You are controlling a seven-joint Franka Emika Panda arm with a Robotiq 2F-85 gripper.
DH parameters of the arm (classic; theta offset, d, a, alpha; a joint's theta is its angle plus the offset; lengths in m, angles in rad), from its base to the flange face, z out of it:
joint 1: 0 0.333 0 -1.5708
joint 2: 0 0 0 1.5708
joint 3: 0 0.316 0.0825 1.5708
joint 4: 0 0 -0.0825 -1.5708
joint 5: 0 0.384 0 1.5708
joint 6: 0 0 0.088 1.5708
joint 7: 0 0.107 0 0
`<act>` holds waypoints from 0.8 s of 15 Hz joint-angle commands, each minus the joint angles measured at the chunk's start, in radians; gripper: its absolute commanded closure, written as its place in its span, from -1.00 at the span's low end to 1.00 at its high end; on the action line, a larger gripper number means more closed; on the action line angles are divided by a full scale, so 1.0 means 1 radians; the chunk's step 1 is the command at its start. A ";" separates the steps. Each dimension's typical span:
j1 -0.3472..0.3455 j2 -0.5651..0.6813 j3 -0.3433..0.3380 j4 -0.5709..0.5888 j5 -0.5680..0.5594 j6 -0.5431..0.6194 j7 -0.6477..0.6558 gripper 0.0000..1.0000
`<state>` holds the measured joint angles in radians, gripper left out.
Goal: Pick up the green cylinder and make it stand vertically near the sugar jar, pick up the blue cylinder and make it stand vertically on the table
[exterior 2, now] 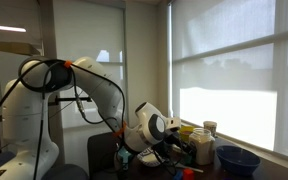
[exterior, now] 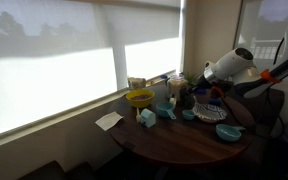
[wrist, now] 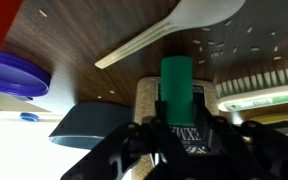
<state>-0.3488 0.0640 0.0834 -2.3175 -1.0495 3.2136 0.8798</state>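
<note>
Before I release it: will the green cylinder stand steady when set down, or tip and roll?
The green cylinder looks rigid and smooth, so it may slip in the gripper rather than deform. Taller than wide, it probably tips if nudged. Being round, once down it would likely roll on the table.

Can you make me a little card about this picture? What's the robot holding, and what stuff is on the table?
held: green cylinder, pinched between the fingers
underneath: brown wooden table
close by: white spoon, blue lid
also on the table: yellow bowl, white paper
behind the table: big window with its blinds down
</note>
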 commanded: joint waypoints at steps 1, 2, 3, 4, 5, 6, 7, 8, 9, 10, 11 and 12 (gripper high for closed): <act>0.043 0.038 -0.027 0.067 -0.142 -0.021 0.132 0.84; 0.052 0.046 -0.032 0.080 -0.177 -0.029 0.165 0.84; 0.061 0.054 -0.036 0.094 -0.218 -0.036 0.206 0.84; 0.070 0.061 -0.042 0.112 -0.264 -0.043 0.251 0.84; 0.079 0.066 -0.048 0.131 -0.315 -0.054 0.301 0.84; 0.086 0.071 -0.050 0.148 -0.371 -0.067 0.358 0.84; 0.094 0.075 -0.052 0.165 -0.433 -0.085 0.425 0.84; 0.100 0.080 -0.049 0.178 -0.492 -0.100 0.492 0.84; 0.105 0.087 -0.043 0.190 -0.557 -0.120 0.562 0.84; 0.108 0.093 -0.035 0.196 -0.613 -0.134 0.628 -0.15; 0.112 0.099 -0.027 0.203 -0.666 -0.149 0.695 -0.19; 0.115 0.105 -0.021 0.209 -0.717 -0.166 0.759 -0.30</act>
<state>-0.2549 0.1304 0.0514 -2.1596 -1.6184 3.0912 1.4513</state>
